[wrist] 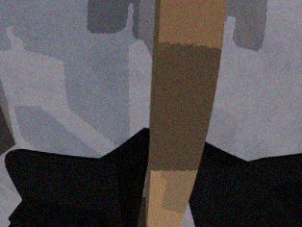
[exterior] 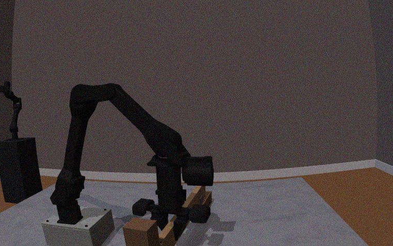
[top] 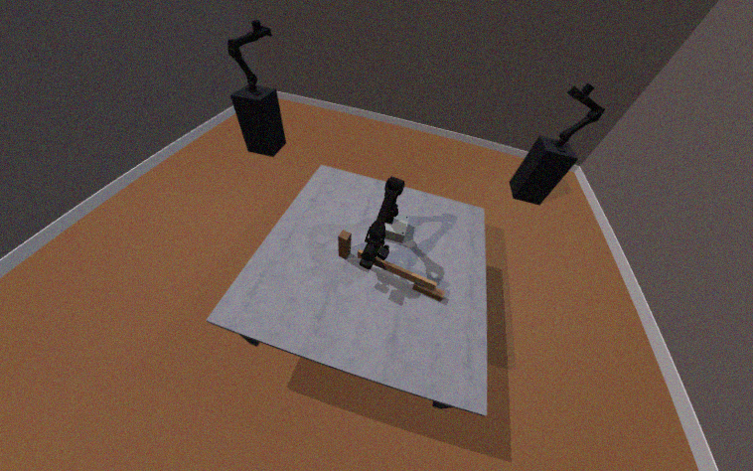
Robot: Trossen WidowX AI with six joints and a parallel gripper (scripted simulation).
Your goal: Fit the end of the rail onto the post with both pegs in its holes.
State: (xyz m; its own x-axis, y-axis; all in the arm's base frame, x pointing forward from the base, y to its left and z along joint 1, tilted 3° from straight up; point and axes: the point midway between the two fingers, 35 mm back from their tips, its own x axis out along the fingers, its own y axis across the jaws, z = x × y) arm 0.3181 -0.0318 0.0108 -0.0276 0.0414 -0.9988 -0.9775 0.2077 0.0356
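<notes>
pegs: I can't find them in any view; too small from the top.
post [exterior: 140, 232]: its base is cut off at six o'clock.
rail [wrist: 182, 110]: both ends leave my wrist view, twelve and six.
footboard block: in view outside, at the rail's far end.

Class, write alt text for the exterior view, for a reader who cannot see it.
A black robot arm bends down over a grey table, its claw shut on a long wooden bed rail beside a short wooden post. The arm stands on a pale base block.
</notes>
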